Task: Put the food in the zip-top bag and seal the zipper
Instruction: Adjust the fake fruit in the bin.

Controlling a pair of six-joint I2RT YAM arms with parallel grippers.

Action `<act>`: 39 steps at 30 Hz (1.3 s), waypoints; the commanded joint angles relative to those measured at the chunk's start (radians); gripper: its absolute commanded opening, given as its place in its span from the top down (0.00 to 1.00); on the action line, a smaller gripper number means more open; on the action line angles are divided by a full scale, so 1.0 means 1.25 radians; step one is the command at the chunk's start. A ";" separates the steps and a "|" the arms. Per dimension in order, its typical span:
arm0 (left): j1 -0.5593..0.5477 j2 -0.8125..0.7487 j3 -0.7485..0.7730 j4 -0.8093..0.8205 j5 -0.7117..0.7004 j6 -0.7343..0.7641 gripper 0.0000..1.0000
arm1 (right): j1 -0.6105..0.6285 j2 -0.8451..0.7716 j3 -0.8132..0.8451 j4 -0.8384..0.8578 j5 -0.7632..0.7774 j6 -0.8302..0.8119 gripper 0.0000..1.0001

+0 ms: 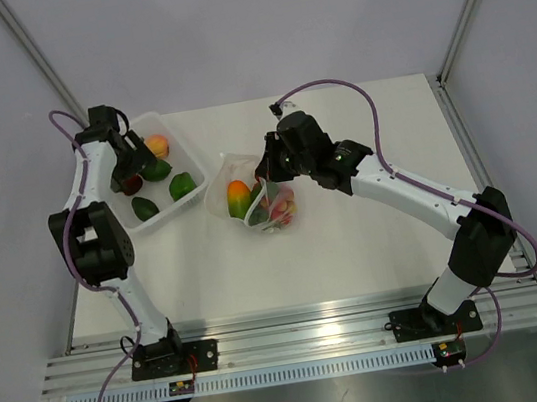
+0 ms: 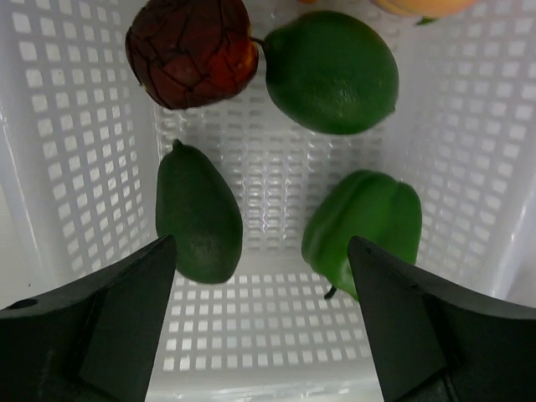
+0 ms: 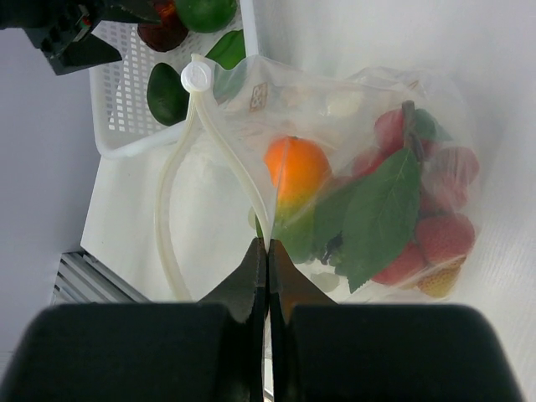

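Observation:
The zip-top bag (image 1: 219,196) lies on the table's middle with its mouth open toward the white tray. It holds an orange-green fruit (image 3: 297,167), a green leaf (image 3: 381,213) and red pieces (image 3: 440,239). My right gripper (image 3: 266,243) is shut on one side of the zipper (image 3: 228,155) strip at the mouth; the other side (image 3: 163,209) bows away. A white slider (image 3: 197,77) sits at the strip's end. My left gripper (image 2: 261,244) is open and empty, low over the tray, between a dark green avocado (image 2: 198,213) and a green pepper (image 2: 364,226).
The white perforated tray (image 1: 186,153) at the back left also holds a green lime (image 2: 331,71), a dark red-purple fruit (image 2: 191,50) and an orange fruit (image 1: 156,145). The tray's walls (image 2: 67,142) rise on both sides of my left gripper. Grey walls enclose the table.

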 commanded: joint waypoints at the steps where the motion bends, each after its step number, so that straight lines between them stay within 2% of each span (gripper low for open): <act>1: 0.002 0.042 0.079 0.039 -0.024 -0.022 0.12 | 0.006 -0.022 0.020 0.029 0.016 -0.017 1.00; 5: 0.026 0.083 0.083 0.074 0.045 -0.086 0.11 | 0.008 -0.007 0.033 0.022 0.013 -0.018 1.00; 8: 0.030 0.085 0.061 0.106 0.028 -0.169 0.12 | 0.006 0.009 0.044 0.017 0.012 -0.018 1.00; 10: 0.029 0.076 0.018 0.157 0.013 -0.219 0.10 | 0.006 0.017 0.054 0.013 0.002 -0.015 1.00; 13: 0.029 0.053 -0.078 0.253 0.039 -0.321 0.02 | 0.006 0.031 0.058 0.016 -0.011 -0.011 1.00; 16: 0.030 0.047 -0.136 0.337 0.059 -0.402 0.01 | 0.006 0.035 0.060 0.011 -0.032 -0.009 1.00; 21: 0.029 0.082 -0.124 0.337 0.021 -0.438 0.03 | 0.006 0.030 0.060 -0.007 -0.034 -0.018 1.00; 23: 0.029 0.082 -0.146 0.372 0.022 -0.455 0.06 | 0.006 0.028 0.062 -0.017 -0.038 -0.030 1.00; 31: 0.026 0.023 -0.256 0.542 0.034 -0.482 0.04 | 0.006 0.036 0.078 -0.030 -0.039 -0.033 1.00; 36: 0.025 0.020 -0.263 0.547 -0.014 -0.507 0.05 | 0.006 0.044 0.078 -0.031 -0.045 -0.029 1.00; 39: 0.026 0.009 -0.284 0.601 -0.022 -0.519 0.05 | 0.006 0.044 0.078 -0.033 -0.044 -0.029 1.00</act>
